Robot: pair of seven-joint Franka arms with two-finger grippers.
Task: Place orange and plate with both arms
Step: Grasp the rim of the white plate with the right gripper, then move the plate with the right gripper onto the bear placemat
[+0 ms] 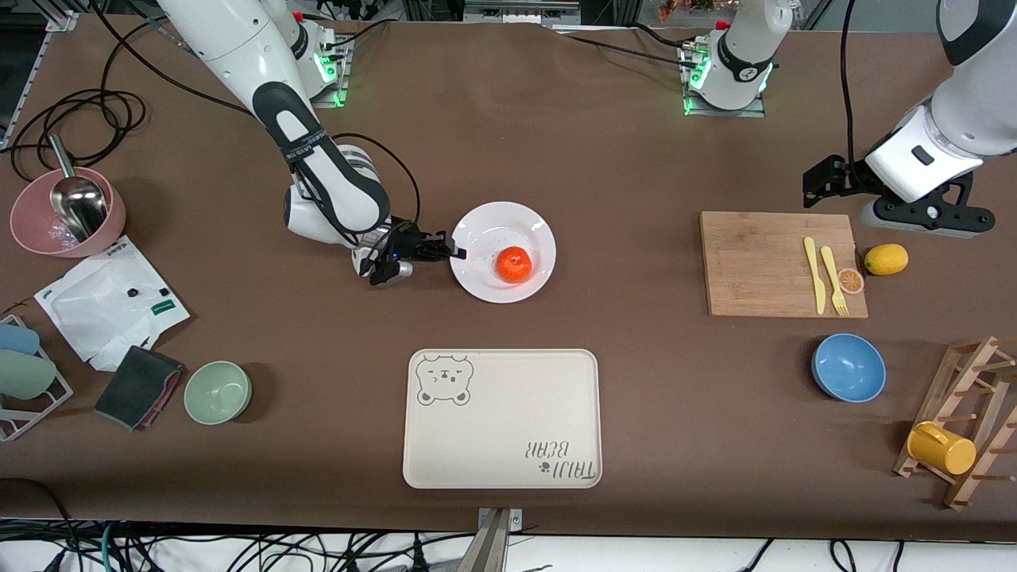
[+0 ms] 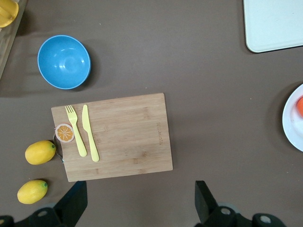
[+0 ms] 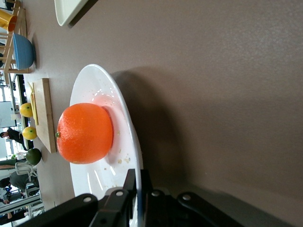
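With the orange (image 1: 514,264) already on the plate (image 1: 481,230), the right gripper (image 1: 456,253) has its jaws apparently pinched on the rim, the left gripper (image 2: 137,201) waits wide open, and moving the plate remains.

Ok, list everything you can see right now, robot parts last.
plate: one, white, mid-table, rim gripped
orange: one, on the plate
tray: one, beige, nearer the camera than the plate
cutting board: one, wooden, toward the left arm's end
knife and fork: yellow, on the board
orange slice: one, at the board's edge
lemons: two, yellow, beside the board
blue bowl: one
green bowl: one
pink bowl: one, holds a scoop
yellow cup: one, on the wooden rack
right hand: shut on the plate rim
left hand: open, waiting above the board
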